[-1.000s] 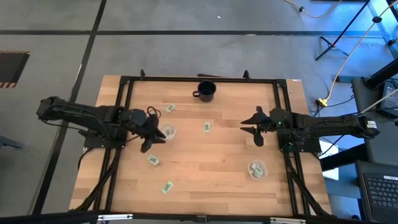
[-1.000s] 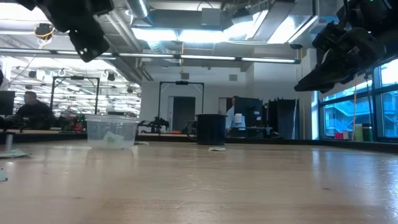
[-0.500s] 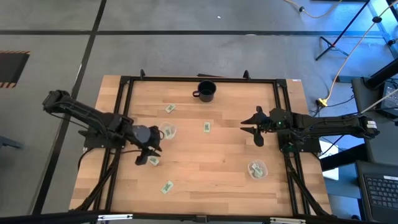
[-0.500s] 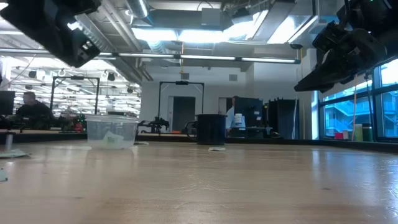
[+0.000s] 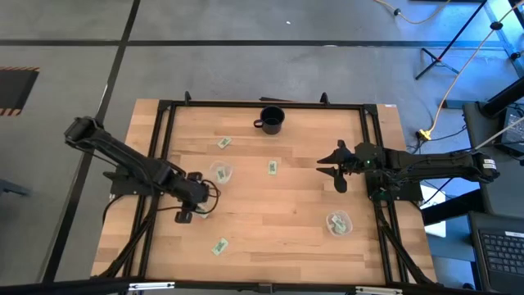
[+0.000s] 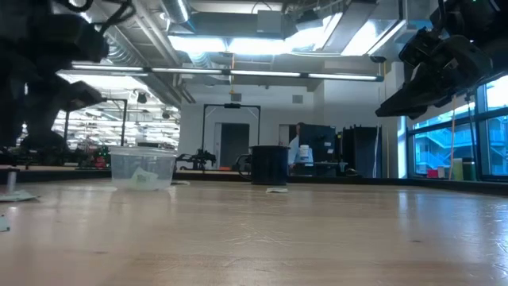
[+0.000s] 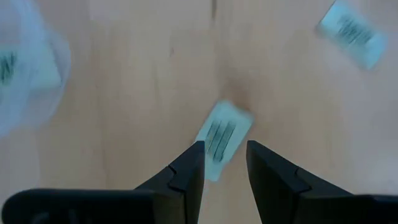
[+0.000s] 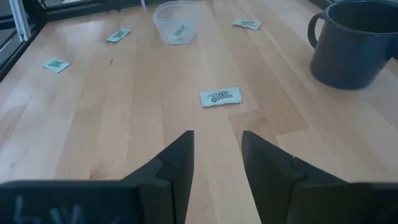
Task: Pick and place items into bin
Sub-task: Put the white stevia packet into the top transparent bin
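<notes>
Small green-and-white packets lie flat on the wooden table. One packet point(image 7: 221, 137) lies just beyond my left gripper point(image 7: 224, 145), which points down over it point(image 5: 193, 211), open, a fingertip on either side and touching nothing. Other packets lie at the far left point(image 5: 223, 142), the middle point(image 5: 273, 167) and the near left point(image 5: 219, 246). A clear bin point(image 5: 221, 174) beside the left gripper holds a packet. A second clear bin point(image 5: 338, 223) stands near right. My right gripper point(image 5: 329, 166) hovers open at the right, with a packet point(image 8: 221, 96) ahead of it.
A black mug point(image 5: 271, 120) stands at the table's far middle. A black frame point(image 5: 164, 139) runs round the table's edges. Bare wood lies between the two arms in the middle of the table point(image 5: 278, 213). In the low view, people sit in the room behind the table.
My left gripper has swung from over the left clear bin toward the table's near edge and come down. It has tipped to point more steeply at the table and now stands over a packet. The packets and bins lie as before.
</notes>
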`<state>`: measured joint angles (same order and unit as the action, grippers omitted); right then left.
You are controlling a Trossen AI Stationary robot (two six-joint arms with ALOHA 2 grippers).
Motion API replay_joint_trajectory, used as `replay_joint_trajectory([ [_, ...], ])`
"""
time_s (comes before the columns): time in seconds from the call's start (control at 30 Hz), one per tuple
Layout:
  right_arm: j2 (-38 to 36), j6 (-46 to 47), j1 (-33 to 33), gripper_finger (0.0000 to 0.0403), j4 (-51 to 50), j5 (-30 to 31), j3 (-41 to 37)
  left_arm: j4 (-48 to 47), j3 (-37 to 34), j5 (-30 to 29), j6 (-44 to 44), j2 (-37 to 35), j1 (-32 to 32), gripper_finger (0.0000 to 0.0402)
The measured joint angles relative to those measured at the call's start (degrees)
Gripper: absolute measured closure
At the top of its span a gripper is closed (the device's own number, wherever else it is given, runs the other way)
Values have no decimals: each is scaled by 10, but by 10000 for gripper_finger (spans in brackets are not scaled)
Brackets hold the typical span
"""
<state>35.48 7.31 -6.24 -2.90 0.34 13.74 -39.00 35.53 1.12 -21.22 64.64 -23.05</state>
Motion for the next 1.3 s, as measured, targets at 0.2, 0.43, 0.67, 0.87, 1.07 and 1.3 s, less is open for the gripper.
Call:
replay_joint_trajectory([
  [0.2, 0, -1, 0, 265, 3, 0, 0, -12, 0, -18, -7, 29, -1, 288],
  [0.43, 0, -5, 0, 265, 5, 0, 0, -16, 0, -31, -22, 69, -1, 274],
  [0.67, 0, -7, 0, 265, 5, 0, 0, -15, 0, -31, -26, 94, -1, 238],
  [0.87, 0, -16, 0, 265, 5, 0, 0, -15, 0, -31, -22, 102, -1, 228],
  [1.07, 0, -16, 0, 265, 5, 0, 0, -15, 0, -31, -18, 121, -1, 235],
  [1.3, 0, -18, 0, 265, 5, 0, 0, -14, 1, -30, -15, 161, -1, 244],
])
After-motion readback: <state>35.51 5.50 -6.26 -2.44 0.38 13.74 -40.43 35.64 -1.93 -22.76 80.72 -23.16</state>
